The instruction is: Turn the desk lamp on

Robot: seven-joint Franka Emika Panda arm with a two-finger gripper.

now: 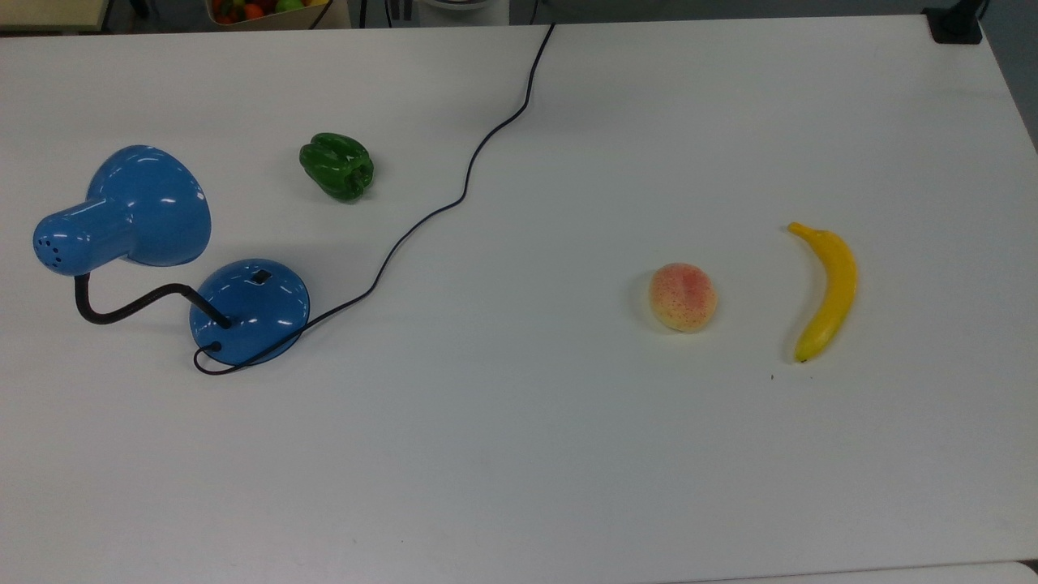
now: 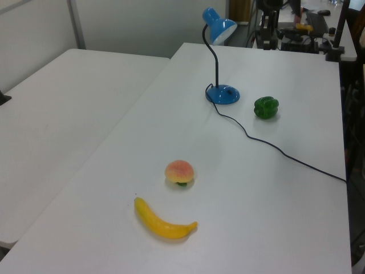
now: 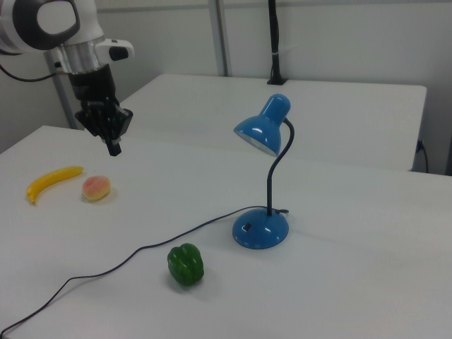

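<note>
The desk lamp stands on the white table (image 1: 519, 454). It has a glossy blue bell shade (image 1: 146, 207), a black gooseneck (image 1: 130, 308) and a round blue base (image 1: 250, 311). A small black switch (image 1: 260, 276) sits on the base, and a thin black cord (image 1: 462, 195) runs off to the far edge. The right view gives the shade (image 3: 260, 133), the base (image 3: 260, 229) and the switch (image 3: 247, 227); no glow comes from the shade. My gripper (image 3: 114, 146) hangs shut and empty above the table, far to the right view's left of the lamp, near the peach.
A green pepper (image 1: 337, 166) lies beyond the lamp base, close to the cord. A peach (image 1: 683, 297) and a banana (image 1: 825, 290) lie on the top view's right. A second white table (image 2: 57, 114) stands alongside in the left view.
</note>
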